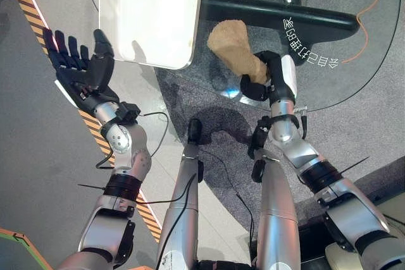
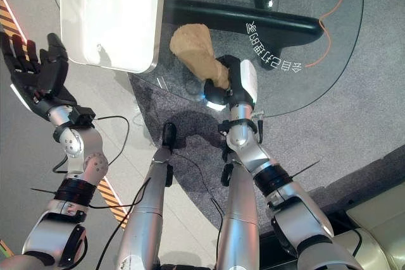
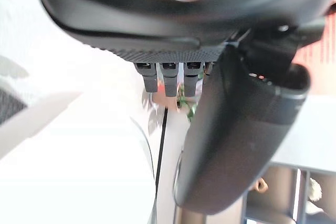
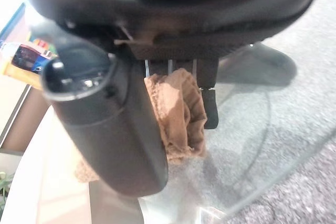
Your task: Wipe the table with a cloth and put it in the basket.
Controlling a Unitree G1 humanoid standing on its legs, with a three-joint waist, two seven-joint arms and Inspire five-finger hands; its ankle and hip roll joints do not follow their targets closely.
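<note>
A tan cloth [image 1: 234, 49] lies bunched on the round glass table [image 1: 354, 74], near its front edge. My right hand [image 1: 269, 74] is shut on the cloth's near end; in the right wrist view the cloth [image 4: 178, 114] is pinched between thumb and fingers [image 4: 210, 106]. My left hand [image 1: 82, 67] is raised off to the left over the floor, open with fingers spread and holding nothing. In the left wrist view its thumb [image 3: 236, 140] and straight fingers [image 3: 168, 77] show.
A white rectangular tray lies on the left part of the glass table. The glass table's black base [image 1: 278, 11] shows through the glass. An orange cable [image 1: 373, 4] runs on the grey carpet at the far right. A yellow-black striped line [image 1: 31, 11] crosses the floor at left.
</note>
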